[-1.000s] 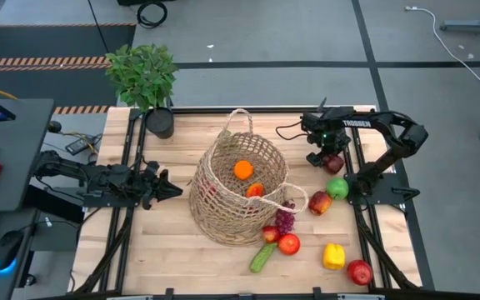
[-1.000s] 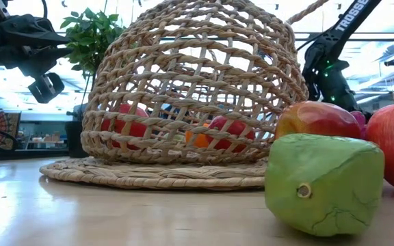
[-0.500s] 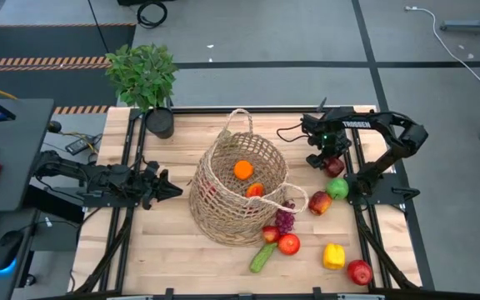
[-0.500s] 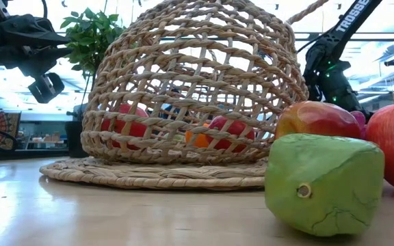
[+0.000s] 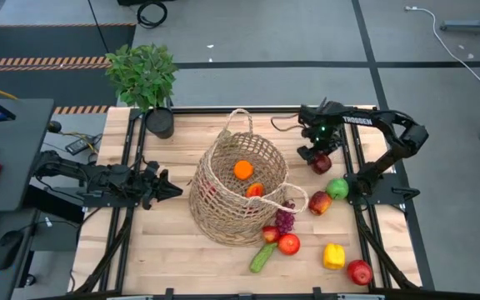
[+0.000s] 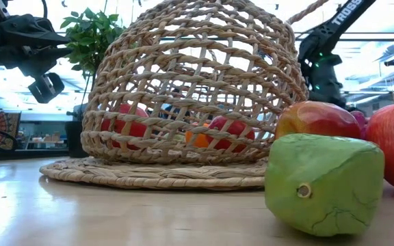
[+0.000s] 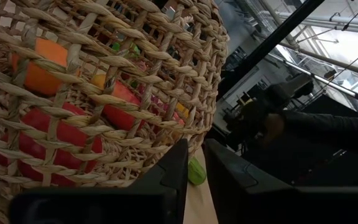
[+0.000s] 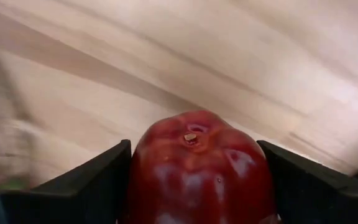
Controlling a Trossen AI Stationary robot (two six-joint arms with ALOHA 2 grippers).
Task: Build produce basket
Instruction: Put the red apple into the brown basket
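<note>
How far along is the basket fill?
Done: an orange fruit and red pieces lie inside the round tan wicker basket. In hand: the right tool grips a dark red pepper. Left: eight pieces on the table, including the green apple.

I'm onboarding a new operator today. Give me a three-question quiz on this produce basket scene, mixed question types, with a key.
1. True or false: the right hand is closed on a dark red pepper.
2. Multiple choice: where does the yellow pepper lie? A) inside the basket B) on the table by the red apple C) beside the potted plant
3. Fill in: the left hand waits beside the ___.

Key: 1 true; 2 B; 3 basket.
</note>
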